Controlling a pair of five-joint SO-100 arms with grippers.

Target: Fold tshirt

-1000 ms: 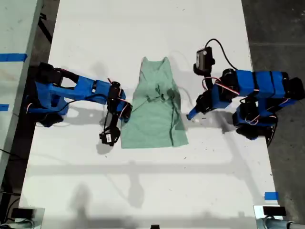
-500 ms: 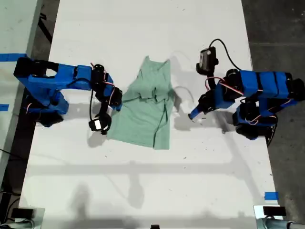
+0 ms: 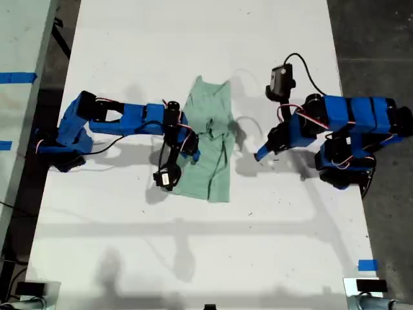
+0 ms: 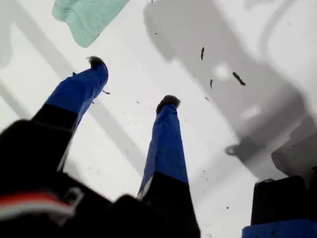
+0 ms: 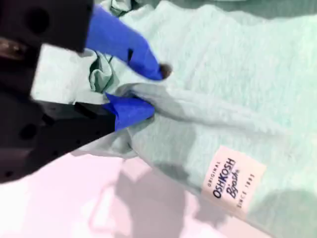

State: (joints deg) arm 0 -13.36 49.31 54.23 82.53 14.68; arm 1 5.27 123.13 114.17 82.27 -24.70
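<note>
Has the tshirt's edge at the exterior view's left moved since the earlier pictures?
Yes. My second gripper carried that tshirt edge toward the view's right, folding it narrower.

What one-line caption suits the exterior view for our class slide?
My second gripper pinches a fold of the mint tshirt on the white table while my first gripper waits open beside it.

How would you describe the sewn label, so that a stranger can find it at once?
On the white table lies one pale mint-green tshirt. The label is a small cream patch on it, near my second pincer. It alone carries dark printed lettering; everything around it is plain cloth.
</note>
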